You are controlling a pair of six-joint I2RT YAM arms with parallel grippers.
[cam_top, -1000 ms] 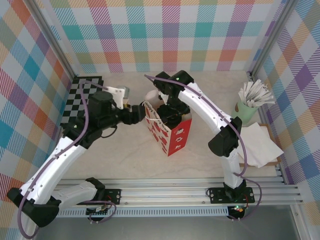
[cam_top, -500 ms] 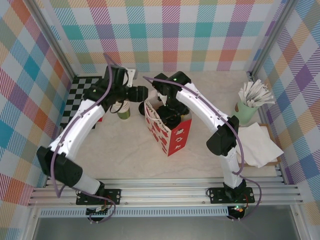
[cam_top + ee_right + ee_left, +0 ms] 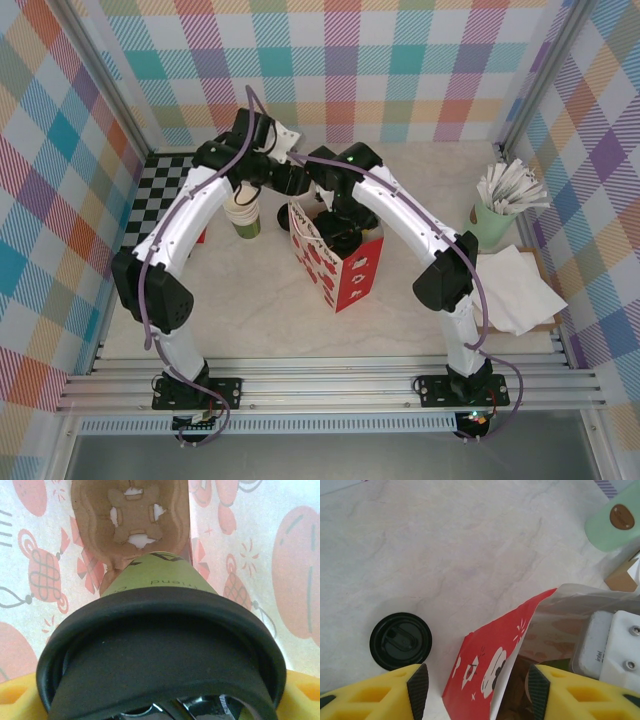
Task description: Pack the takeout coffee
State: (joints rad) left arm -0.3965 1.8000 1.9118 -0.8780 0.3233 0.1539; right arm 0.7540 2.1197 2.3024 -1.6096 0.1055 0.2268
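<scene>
From above, two arms met at one red paper bag (image 3: 345, 265) standing open mid-table. The left arm (image 3: 185, 220) stretched to the bag's far left rim, and the right arm (image 3: 410, 225) pointed down into its mouth. One lidless stack of cream-and-green cups (image 3: 243, 215) stood just left of the bag. One mint cup of white sticks (image 3: 490, 222) stood far right, with one pile of white napkins (image 3: 515, 290) near it. One checkered mat (image 3: 165, 180) lay far left.

At the left wrist, the left gripper (image 3: 477, 680) had its jaws spread, its two black pads (image 3: 418, 690) on either side of the bag's rim. One black lid (image 3: 400, 641) showed on the tabletop (image 3: 445, 540) beside the bag; whether it capped a cup I could not tell.

At the right wrist, the right gripper (image 3: 160, 695) pinched the one takeout coffee (image 3: 155, 580) near its black lid. The cup was inside the bag, with one brown cardboard insert (image 3: 130, 515) beyond it.
</scene>
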